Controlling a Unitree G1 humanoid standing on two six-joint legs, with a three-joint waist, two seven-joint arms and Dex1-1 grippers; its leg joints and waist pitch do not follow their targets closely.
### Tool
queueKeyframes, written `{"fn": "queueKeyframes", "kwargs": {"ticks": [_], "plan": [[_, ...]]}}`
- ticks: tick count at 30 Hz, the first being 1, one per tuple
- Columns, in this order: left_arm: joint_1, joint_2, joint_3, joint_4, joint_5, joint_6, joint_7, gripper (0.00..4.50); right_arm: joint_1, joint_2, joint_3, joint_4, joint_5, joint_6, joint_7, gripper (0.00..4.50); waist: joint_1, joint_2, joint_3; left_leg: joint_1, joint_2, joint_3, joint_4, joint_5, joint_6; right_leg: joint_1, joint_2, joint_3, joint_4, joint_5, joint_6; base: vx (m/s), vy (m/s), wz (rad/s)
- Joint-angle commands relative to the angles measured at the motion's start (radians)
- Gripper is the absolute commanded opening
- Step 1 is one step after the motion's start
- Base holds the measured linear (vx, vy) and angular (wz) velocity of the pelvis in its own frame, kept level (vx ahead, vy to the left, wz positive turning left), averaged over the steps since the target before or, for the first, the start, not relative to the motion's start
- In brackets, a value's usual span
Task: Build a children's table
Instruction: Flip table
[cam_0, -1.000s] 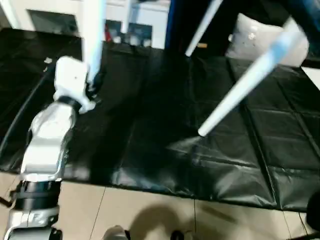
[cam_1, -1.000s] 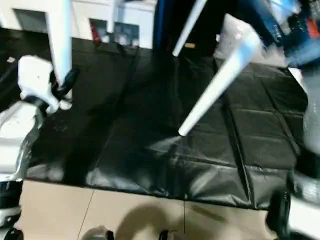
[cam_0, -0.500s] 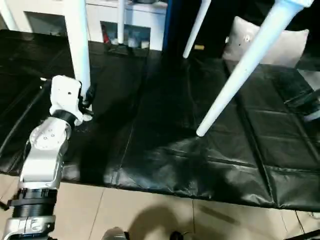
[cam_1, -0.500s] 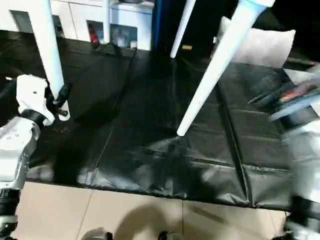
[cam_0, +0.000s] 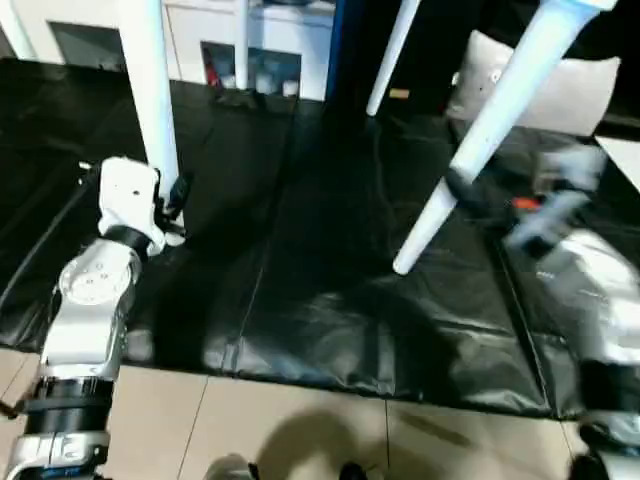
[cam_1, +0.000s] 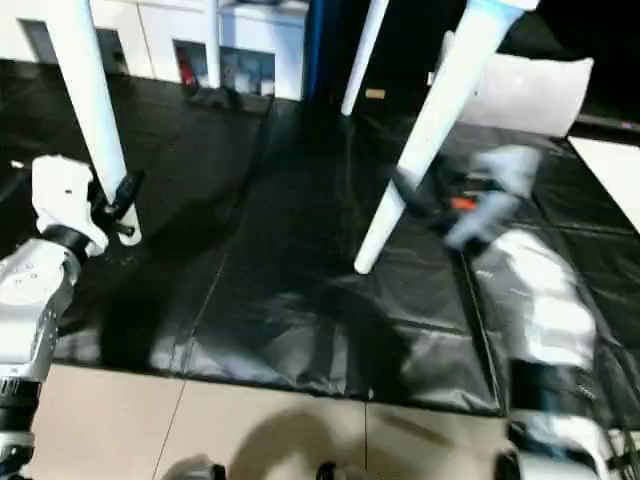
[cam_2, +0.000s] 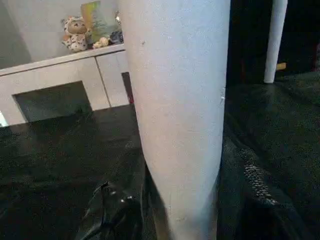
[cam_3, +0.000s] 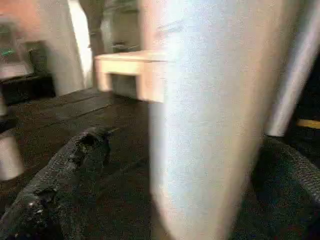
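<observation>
The children's table stands on the black worktable, with its white legs rising out of view at the top. My left gripper is shut on the near left leg low down. In the left wrist view that leg sits tight between both black fingers. My right gripper, blurred, reaches the slanting near right leg. In the right wrist view this leg stands between the spread fingers, with a gap on one side. Two far legs stand behind.
The worktable's front edge runs above a tiled floor. A white cushion lies at the back right. White cabinets stand behind the worktable, and a plush toy sits on a white shelf.
My right arm has swung in from the right edge and brought its gripper around the near right leg. The left gripper keeps its hold on the near left leg.
</observation>
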Motion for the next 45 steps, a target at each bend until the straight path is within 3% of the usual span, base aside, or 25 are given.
{"fn": "queueKeyframes", "kwargs": {"ticks": [1,7,12,18,20,21,22,23,24,25,27,29,30,31,32,33,35,36,37,39,40,42,44,45], "plan": [[0.0,0.027,-0.039,0.005,0.067,-0.02,-0.013,1.52,-0.001,-0.013,0.007,-0.042,0.02,0.02,0.054,4.5,-0.004,0.019,-0.07,0.022,0.048,-0.014,-0.094,-0.31,-0.012,0.042,-0.079,0.046,-0.061,-0.315,-0.154,0.0,0.0,0.0],[0.032,0.037,-0.027,-0.013,0.059,-0.015,-0.011,1.52,0.04,-0.042,0.021,-0.151,0.064,0.074,0.104,4.5,0.0,0.019,-0.073,0.017,0.046,-0.009,-0.091,-0.226,0.015,0.049,-0.08,0.05,-0.053,-0.237,-0.173,0.0,0.0,0.0],[0.09,0.061,-0.033,-0.06,0.082,0.006,-0.01,1.52,0.086,-0.068,0.03,-0.226,0.087,0.1,0.121,4.5,0.002,0.021,-0.069,0.018,0.049,-0.009,-0.093,-0.211,0.023,0.049,-0.077,0.049,-0.053,-0.23,-0.173,0.0,0.0,0.0],[0.187,0.1,-0.019,-0.133,0.111,0.056,0.001,1.52,0.119,-0.079,0.013,-0.267,0.092,0.128,0.118,4.5,-0.003,0.023,-0.056,0.022,0.05,-0.012,-0.102,-0.302,0.003,0.042,-0.076,0.048,-0.068,-0.357,-0.146,0.0,0.0,0.0],[0.2,0.106,-0.017,-0.137,0.115,0.055,0.004,1.52,0.123,-0.08,0.016,-0.269,0.091,0.126,0.113,4.5,-0.008,0.022,-0.051,0.026,0.047,-0.014,-0.103,-0.353,-0.005,0.037,-0.076,0.046,-0.078,-0.435,-0.121,0.0,0.0,0.0],[0.213,0.112,-0.011,-0.133,0.117,0.041,0.011,1.52,0.127,-0.077,0.02,-0.259,0.079,0.117,0.101,4.5,-0.011,0.007,-0.05,0.026,0.046,-0.014,-0.103,-0.365,-0.005,0.037,-0.076,0.045,-0.084,-0.475,-0.103,0.0,0.0,0.0],[0.216,0.115,-0.007,-0.126,0.115,0.025,0.014,1.52,0.13,-0.071,0.021,-0.249,0.067,0.111,0.088,4.5,-0.009,0.015,-0.049,0.028,0.045,-0.017,-0.104,-0.369,-0.006,0.035,-0.079,0.046,-0.087,-0.509,-0.088,0.0,0.0,0.0],[0.215,0.12,-0.006,-0.11,0.111,-0.003,0.012,1.52,0.133,-0.066,0.018,-0.245,0.065,0.115,0.078,4.5,-0.011,0.015,-0.048,0.028,0.044,-0.017,-0.104,-0.372,-0.007,0.033,-0.079,0.045,-0.089,-0.521,-0.081,0.0,0.0,0.0],[0.213,0.123,-0.005,-0.1,0.109,-0.021,0.01,1.52,0.135,-0.063,0.016,-0.246,0.066,0.12,0.072,4.5,-0.013,0.006,-0.046,0.028,0.043,-0.019,-0.105,-0.383,-0.006,0.032,-0.078,0.043,-0.093,-0.558,-0.062,0.0,0.0,0.0],[0.213,0.123,-0.005,-0.099,0.109,-0.022,0.009,1.52,0.135,-0.063,0.016,-0.246,0.066,0.12,0.072,4.5,-0.014,0.01,-0.046,0.033,0.044,-0.021,-0.106,-0.405,-0.013,0.028,-0.079,0.042,-0.097,-0.582,-0.05,0.0,0.0,0.0],[0.217,0.124,0.018,-0.06,0.063,-0.044,-0.015,2.09,0.161,-0.049,0.014,-0.267,0.057,0.116,0.046,4.5,-0.018,0.009,-0.045,0.035,0.043,-0.023,-0.108,-0.431,-0.021,0.027,-0.077,0.04,-0.101,-0.585,-0.038,0.0,0.0,0.0],[0.227,0.116,0.043,-0.046,0.026,-0.061,-0.026,2.23,0.191,-0.043,0.02,-0.294,0.045,0.109,0.03,4.5,-0.022,0.014,-0.044,0.032,0.045,-0.028,-0.113,-0.447,-0.027,0.026,-0.075,0.041,-0.1,-0.565,-0.034,0.0,0.0,0.0],[0.232,0.114,0.051,-0.044,0.016,-0.065,-0.029,2.33,0.203,-0.042,0.024,-0.304,0.037,0.103,0.023,4.5,-0.031,0.009,-0.044,0.025,0.044,-0.03,-0.117,-0.45,-0.027,0.032,-0.075,0.041,-0.096,-0.561,-0.025,0.0,0.0,0.0],[0.24,0.114,0.056,-0.04,0.009,-0.078,-0.034,2.33,0.221,-0.04,0.025,-0.314,0.029,0.092,0.017,4.5,-0.031,0.013,-0.043,0.031,0.045,-0.03,-0.116,-0.459,-0.029,0.026,-0.075,0.042,-0.098,-0.562,-0.027,0.0,0.0,0.0],[0.248,0.114,0.06,-0.034,0.003,-0.098,-0.039,2.66,0.24,-0.034,0.021,-0.322,0.017,0.074,0.003,4.5,-0.038,0.01,-0.041,0.031,0.044,-0.03,-0.114,-0.477,-0.025,0.024,-0.076,0.042,-0.101,-0.575,-0.032,0.0,0.0,0.0],[0.26,0.109,0.079,-0.018,-0.011,-0.134,-0.034,2.66,0.276,-0.013,0.004,-0.342,0.008,0.048,-0.033,4.5,-0.037,0.012,-0.04,0.033,0.042,-0.028,-0.113,-0.486,-0.021,0.021,-0.078,0.042,-0.106,-0.594,-0.034,0.0,0.0,0.0],[0.27,0.099,0.104,-0.012,-0.04,-0.168,-0.036,2.71,0.312,0.013,-0.019,-0.375,0.019,0.034,-0.064,4.5,-0.037,0.007,-0.038,0.028,0.04,-0.028,-0.112,-0.468,-0.009,0.023,-0.084,0.043,-0.109,-0.625,-0.029,0.0,0.0,0.0],[0.283,0.079,0.143,-0.024,-0.08,-0.187,-0.028,2.74,0.359,0.044,-0.047,-0.433,0.051,0.038,-0.095,4.5,-0.036,0.013,-0.037,0.025,0.041,-0.027,-0.113,-0.446,-0.004,0.025,-0.085,0.046,-0.109,-0.621,-0.033,0.0,0.0,0.0],[0.288,0.074,0.153,-0.03,-0.097,-0.19,-0.027,2.74,0.374,0.051,-0.053,-0.453,0.062,0.043,-0.102,4.5,-0.035,0.013,-0.039,0.024,0.042,-0.026,-0.112,-0.432,0.0,0.025,-0.085,0.047,-0.107,-0.607,-0.037,0.0,0.0,0.0],[0.321,0.043,0.19,-0.101,-0.177,-0.175,-0.048,2.74,0.434,0.069,-0.06,-0.531,0.066,0.04,-0.124,4.5,-0.033,0.031,-0.04,0.017,0.048,-0.025,-0.116,-0.384,0.003,0.027,-0.08,0.052,-0.095,-0.507,-0.065,0.0,0.0,0.0],[0.325,0.04,0.194,-0.109,-0.182,-0.176,-0.048,2.74,0.44,0.071,-0.061,-0.539,0.067,0.041,-0.127,4.5,-0.034,0.028,-0.041,0.013,0.051,-0.023,-0.117,-0.369,0.003,0.029,-0.079,0.053,-0.092,-0.466,-0.075,0.0,0.0,0.0],[0.359,0.011,0.208,-0.179,-0.231,-0.141,-0.048,2.74,0.475,0.088,-0.07,-0.589,0.068,0.039,-0.157,4.5,-0.035,0.028,-0.038,0.01,0.051,-0.017,-0.118,-0.359,0.008,0.029,-0.075,0.055,-0.083,-0.403,-0.102,0.0,0.0,0.0],[0.439,-0.038,0.184,-0.336,-0.273,-0.017,-0.008,2.74,0.535,0.105,-0.066,-0.665,0.06,0.053,-0.211,4.5,-0.034,0.032,-0.033,0.01,0.052,-0.014,-0.119,-0.356,0.01,0.029,-0.075,0.057,-0.083,-0.394,-0.116,0.0,0.0,0.0],[0.46,-0.048,0.175,-0.375,-0.276,0.015,0.006,2.74,0.547,0.112,-0.067,-0.68,0.055,0.059,-0.229,4.5,-0.035,0.028,-0.028,0.009,0.054,-0.013,-0.121,-0.36,0.009,0.029,-0.074,0.059,-0.084,-0.407,-0.115,0.0,0.0,0.0]]}}
